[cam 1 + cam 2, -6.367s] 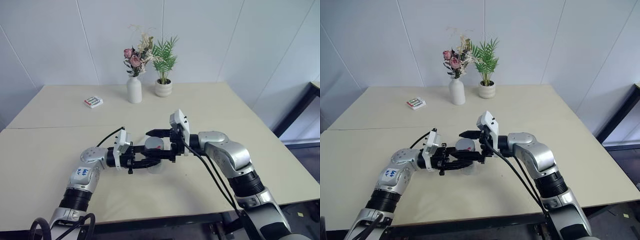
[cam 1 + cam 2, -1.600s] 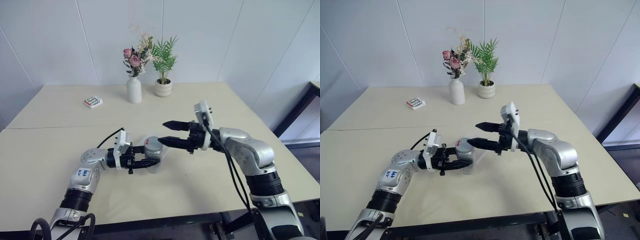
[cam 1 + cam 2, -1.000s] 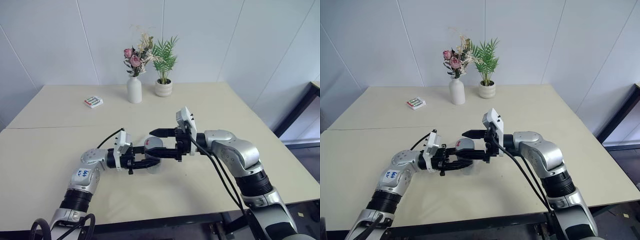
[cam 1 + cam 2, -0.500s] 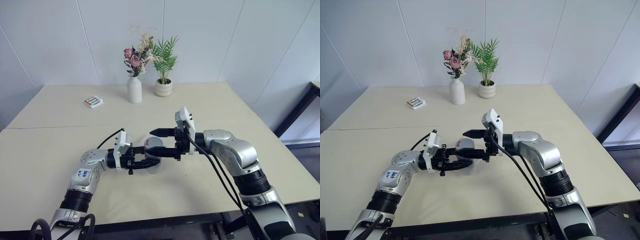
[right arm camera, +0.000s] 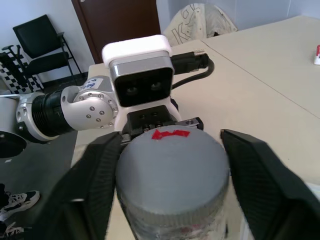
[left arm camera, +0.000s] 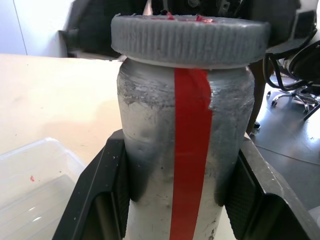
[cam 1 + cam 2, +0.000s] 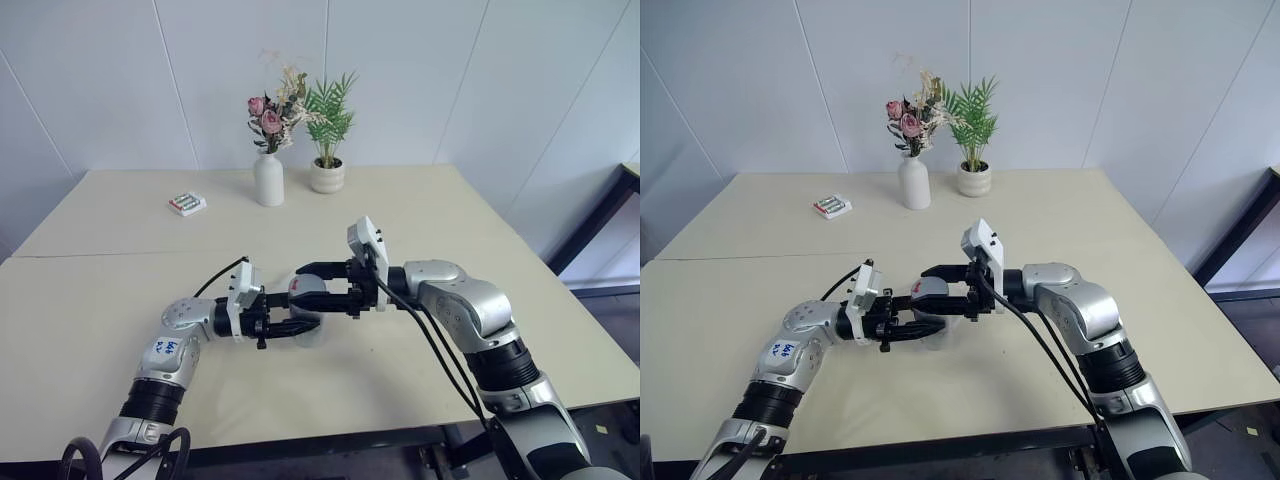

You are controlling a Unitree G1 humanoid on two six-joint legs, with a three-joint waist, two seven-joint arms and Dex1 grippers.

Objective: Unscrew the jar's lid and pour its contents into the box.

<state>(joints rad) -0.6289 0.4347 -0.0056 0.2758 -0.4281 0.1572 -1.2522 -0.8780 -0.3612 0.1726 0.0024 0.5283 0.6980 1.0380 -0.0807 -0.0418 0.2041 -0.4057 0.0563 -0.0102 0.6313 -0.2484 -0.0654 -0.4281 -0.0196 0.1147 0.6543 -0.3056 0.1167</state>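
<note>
1. Head stereo views: look forward and down over the bench [image 7: 100, 300]; both share the same scene.
2. Wrist views: close range, each facing the jar [image 6: 185, 150] from opposite sides.

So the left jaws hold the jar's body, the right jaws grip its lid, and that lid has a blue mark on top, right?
Not blue: the mark on the lid is red, as the right wrist view shows. The rest stands: the left gripper holds the jar and the right gripper grips the lid.
</note>
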